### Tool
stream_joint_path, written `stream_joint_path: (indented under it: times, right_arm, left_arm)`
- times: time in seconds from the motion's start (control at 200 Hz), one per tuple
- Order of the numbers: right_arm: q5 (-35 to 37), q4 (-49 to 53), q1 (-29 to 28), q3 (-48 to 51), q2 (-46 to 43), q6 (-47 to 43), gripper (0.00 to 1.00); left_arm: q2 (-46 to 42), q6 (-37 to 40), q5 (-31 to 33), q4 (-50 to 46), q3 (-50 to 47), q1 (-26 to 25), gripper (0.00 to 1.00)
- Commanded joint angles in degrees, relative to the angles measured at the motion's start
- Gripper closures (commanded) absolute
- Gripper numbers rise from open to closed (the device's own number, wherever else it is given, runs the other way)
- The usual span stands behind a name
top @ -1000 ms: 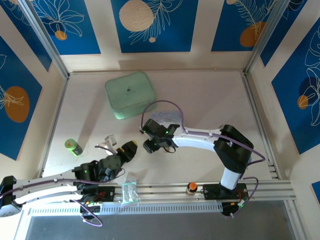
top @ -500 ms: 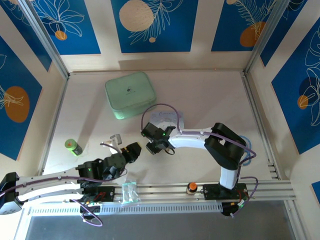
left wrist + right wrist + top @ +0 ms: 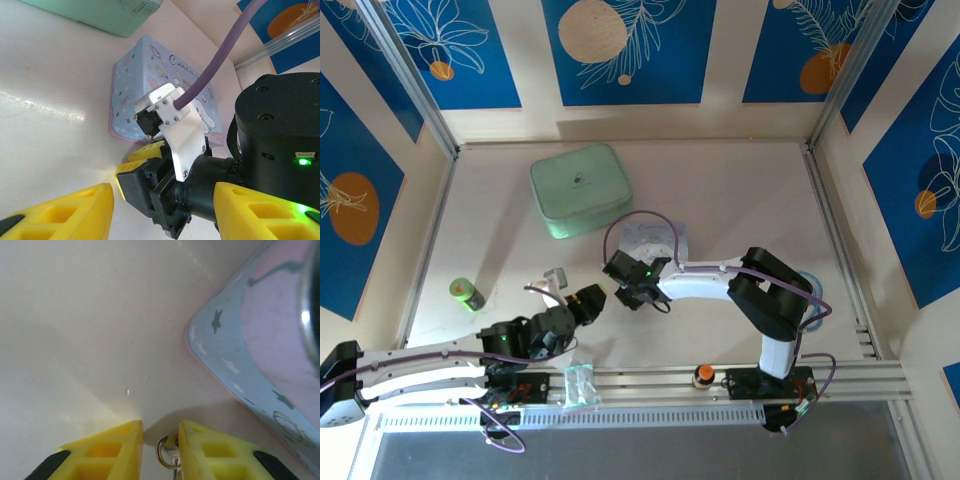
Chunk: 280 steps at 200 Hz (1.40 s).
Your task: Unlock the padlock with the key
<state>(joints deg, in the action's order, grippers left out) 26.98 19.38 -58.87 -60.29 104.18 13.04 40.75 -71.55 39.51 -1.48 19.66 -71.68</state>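
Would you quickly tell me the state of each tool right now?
Left tool: open, holding nothing.
Right tool: closing on a small silver-looped metal piece; padlock or key cannot be told.

Pale blue tin [image 3: 240,340], dark stars, pink rim! Yellow fingers [image 3: 107,445] on the right gripper [image 3: 160,427], pale-gold key [image 3: 171,441], mint-green box [image 3: 580,188], purple cable [image 3: 225,50].

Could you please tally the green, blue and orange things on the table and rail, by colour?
Green: 2, the box and the small bottle.
Blue: 3, the tin, the ring behind the right arm and the packet.
Orange: 1, the knob.
Total: 6.
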Motion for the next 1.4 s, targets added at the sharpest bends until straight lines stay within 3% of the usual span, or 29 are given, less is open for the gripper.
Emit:
stream_joint_path:
  times: [0.0,0.205,0.715,0.81,0.905,0.98,1.396]
  right_arm:
    - [1.3,4.5,-0.9,1.3,1.0,0.6,0.79]
    - [2.2,4.8,-0.7,1.6,1.1,2.0,1.00]
    - [-9.5,2.4,1.0,4.1,-10.9,9.8,1.00]
    - [-6.9,3.0,1.3,4.6,-11.9,10.3,1.00]
    - [-2.3,6.5,1.2,2.4,-9.4,9.3,0.81]
    - [-1.2,8.2,1.1,0.6,-7.1,8.7,0.74]
    - [0.6,6.2,0.7,-0.9,-2.1,8.8,0.71]
  left_arm:
    - [0.1,-0.3,0.2,1.9,-0.5,0.4,0.44]
    - [-0.4,-0.3,0.5,1.9,-0.6,0.4,0.44]
    - [-1.2,-1.5,0.5,2.2,-2.2,0.4,0.44]
    - [-1.0,-1.4,0.5,2.7,-2.3,0.4,0.44]
    - [-0.8,-1.0,0.7,3.0,-2.3,0.3,0.44]
    - [-0.4,-0.9,0.6,3.2,-2.2,0.4,0.44]
    - [0.2,-1.4,0.1,3.8,-2.4,0.4,0.44]
